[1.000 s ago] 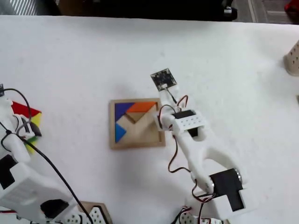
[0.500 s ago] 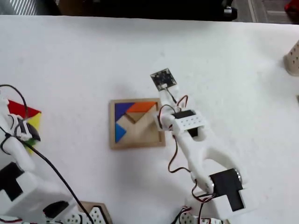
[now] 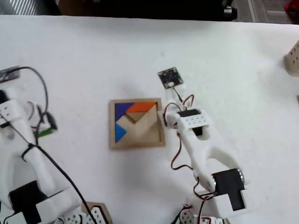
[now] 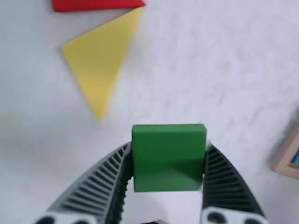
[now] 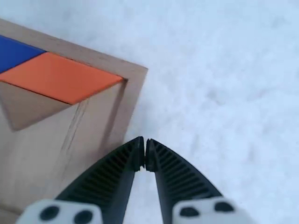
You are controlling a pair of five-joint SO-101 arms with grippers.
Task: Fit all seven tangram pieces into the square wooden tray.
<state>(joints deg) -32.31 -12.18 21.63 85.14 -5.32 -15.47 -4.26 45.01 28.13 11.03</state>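
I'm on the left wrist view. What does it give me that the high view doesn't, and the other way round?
Left wrist view adds: the yellow triangle and the red piece lying loose on the table, touching at their tips.

High view adds: the tray's layout, with the orange piece and blue triangle fitted and bare wood left, plus the right arm beside its right edge.

Both: the green square clamped in the left gripper, and the tray, of which the wrist view catches a corner.
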